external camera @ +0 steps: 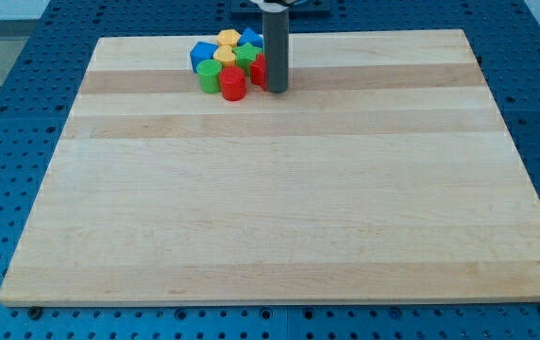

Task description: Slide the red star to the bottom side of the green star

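Observation:
The blocks sit in one tight cluster near the view's top centre. The red star [259, 72] is at the cluster's right edge, partly hidden by my rod. The green star [246, 57] is just up and left of it, touching. My tip [277, 91] rests on the board against the red star's right side. A red cylinder [233, 84] lies left of the red star, at the cluster's bottom.
In the same cluster are a green block [210, 76], a blue block [202, 54], two yellow blocks [225, 55] [228, 39] and another blue block [251, 39]. The wooden board [279, 208] lies on a blue perforated table.

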`<state>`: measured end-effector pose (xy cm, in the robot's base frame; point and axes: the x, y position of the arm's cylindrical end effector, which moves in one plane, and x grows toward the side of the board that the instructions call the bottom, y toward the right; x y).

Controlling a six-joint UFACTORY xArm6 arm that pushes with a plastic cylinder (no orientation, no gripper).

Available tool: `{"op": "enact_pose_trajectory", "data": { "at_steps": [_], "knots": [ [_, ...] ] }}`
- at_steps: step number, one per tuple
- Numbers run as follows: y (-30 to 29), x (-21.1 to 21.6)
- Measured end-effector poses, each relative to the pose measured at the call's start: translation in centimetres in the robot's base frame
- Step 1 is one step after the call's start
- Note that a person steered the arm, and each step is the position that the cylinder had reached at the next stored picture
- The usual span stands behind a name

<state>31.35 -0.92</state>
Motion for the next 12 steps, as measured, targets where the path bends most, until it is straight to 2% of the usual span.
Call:
{"op": "enact_pose_trajectory", "data": {
  "at_steps": [1,3,4,5,7,8,9,10,11,12],
  "knots": [
    [0.1,0.6],
    [6.5,0.5],
    [7.1,-2.2],
    [4.9,-3.1],
    [-3.0,-3.7],
    [-3.2,-3.7],
    [-1.1,-2.8],
    [2.3,1.5],
    [2.9,4.2],
    [2.8,4.2]
  ]
}}
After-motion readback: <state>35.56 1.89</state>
